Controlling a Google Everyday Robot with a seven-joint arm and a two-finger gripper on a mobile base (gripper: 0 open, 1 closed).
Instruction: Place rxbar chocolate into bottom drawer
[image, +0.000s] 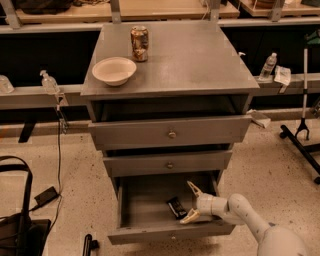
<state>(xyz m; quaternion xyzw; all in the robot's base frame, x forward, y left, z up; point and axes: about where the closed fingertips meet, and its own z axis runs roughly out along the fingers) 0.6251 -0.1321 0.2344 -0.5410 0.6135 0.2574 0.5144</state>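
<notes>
inside the open bottom drawer (145, 197), right half: gripper (190, 203) w/ fingers (193, 188) spread wide, holding nothing. rxbar chocolate (176, 207) lies flat on the drawer floor, just left of the fingertips, nearer the lower one; contact can't be told.

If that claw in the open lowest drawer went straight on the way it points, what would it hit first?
Probably the small black-wrapped snack bar lying just ahead of the pale gripper, inside the grey metal bottom drawer; depth is uncertain.
</notes>
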